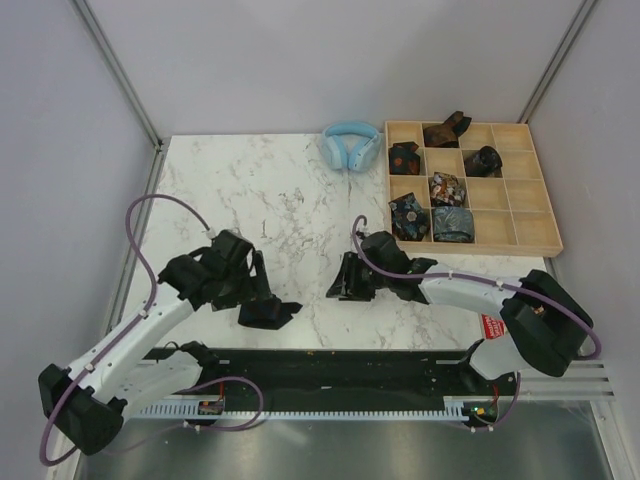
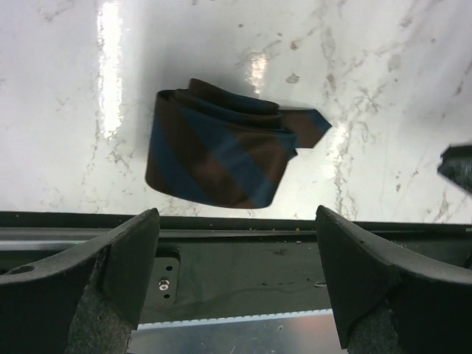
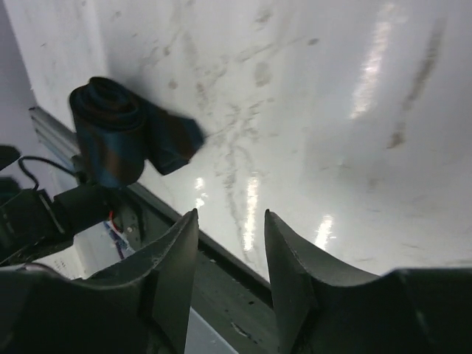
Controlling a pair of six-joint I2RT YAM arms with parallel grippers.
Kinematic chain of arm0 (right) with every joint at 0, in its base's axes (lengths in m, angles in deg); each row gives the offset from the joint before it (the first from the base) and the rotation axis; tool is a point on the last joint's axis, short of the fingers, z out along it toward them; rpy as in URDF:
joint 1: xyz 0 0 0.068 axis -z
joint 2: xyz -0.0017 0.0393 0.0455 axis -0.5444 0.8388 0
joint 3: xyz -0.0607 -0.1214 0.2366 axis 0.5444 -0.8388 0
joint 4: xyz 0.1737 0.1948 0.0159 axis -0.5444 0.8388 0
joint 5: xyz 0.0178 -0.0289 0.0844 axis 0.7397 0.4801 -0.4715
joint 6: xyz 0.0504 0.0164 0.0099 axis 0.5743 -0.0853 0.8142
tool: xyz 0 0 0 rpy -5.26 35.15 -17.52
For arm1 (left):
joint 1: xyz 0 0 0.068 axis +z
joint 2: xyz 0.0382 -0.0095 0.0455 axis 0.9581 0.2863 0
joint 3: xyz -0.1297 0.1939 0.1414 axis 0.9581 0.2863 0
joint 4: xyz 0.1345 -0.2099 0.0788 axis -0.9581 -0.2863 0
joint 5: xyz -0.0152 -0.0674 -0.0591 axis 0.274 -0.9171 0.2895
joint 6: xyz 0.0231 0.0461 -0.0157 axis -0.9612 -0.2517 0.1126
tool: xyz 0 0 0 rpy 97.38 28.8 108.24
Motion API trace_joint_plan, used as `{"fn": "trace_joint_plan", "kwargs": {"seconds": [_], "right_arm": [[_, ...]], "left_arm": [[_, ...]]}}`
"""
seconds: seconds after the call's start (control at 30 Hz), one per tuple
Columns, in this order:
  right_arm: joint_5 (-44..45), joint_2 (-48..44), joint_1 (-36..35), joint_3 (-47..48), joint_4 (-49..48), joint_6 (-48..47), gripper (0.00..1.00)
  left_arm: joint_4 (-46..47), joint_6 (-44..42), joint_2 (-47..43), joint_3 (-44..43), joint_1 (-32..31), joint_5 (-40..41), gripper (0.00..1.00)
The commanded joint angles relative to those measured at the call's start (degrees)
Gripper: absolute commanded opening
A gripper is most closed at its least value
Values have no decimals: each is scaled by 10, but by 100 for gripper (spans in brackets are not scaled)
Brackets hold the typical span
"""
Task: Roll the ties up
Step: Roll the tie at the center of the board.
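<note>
Near the front edge of the marble surface [image 1: 230, 190], a rolled brown-and-blue tie [image 2: 221, 158] lies free, tail tip poking out. Left end effector [image 2: 236, 215] is wide and empty, probably spread to span the roll. Right end effector [image 3: 231, 215] is narrower, empty and apart. Other rolled ties [image 1: 447, 188] sit in the wooden tray [image 1: 548, 215], the likely destination.

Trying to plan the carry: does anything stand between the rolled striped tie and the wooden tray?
Yes: the right gripper and its arm sit roughly on the straight line from the striped tie to the wooden tray. Nothing else visible lies between them.
</note>
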Motion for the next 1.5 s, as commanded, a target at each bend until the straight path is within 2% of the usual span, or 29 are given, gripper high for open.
{"fn": "trace_joint_plan", "kwargs": {"seconds": [0.0, 0.13, 0.17, 0.27, 0.37, 0.53, 0.67, 0.83, 1.1, 1.33, 1.47], "right_arm": [[1, 18, -60, 66, -93, 53, 48], [24, 60, -92, 102, -89, 72, 47], [23, 68, -94, 104, -94, 75, 47], [10, 85, -100, 90, -132, 91, 48], [2, 90, -104, 80, -169, 92, 50], [-3, 82, -105, 62, -180, 84, 51], [-3, 77, -105, 54, -173, 81, 51], [-5, 66, -104, 42, -170, 76, 51], [9, 47, -104, 31, -149, 66, 51], [9, 33, -91, 25, -134, 58, 51], [10, 27, -85, 23, -126, 52, 51]], "left_arm": [[-22, 23, 17, 1, 49, -6, 91], [1, -21, 24, 1, 141, -16, 88], [6, -33, 33, 1, 187, -23, 87], [37, -74, 68, 8, 250, -90, 82], [73, -87, 94, 24, 282, -173, 79], [126, -33, 98, 67, 286, -195, 76], [152, 15, 82, 119, 286, -154, 76], [173, 42, 67, 136, 287, -114, 76], [256, 98, 33, 204, 283, -171, 72], [276, 182, -18, 230, 255, -175, 71], [298, 225, -17, 241, 213, -174, 72]]}}
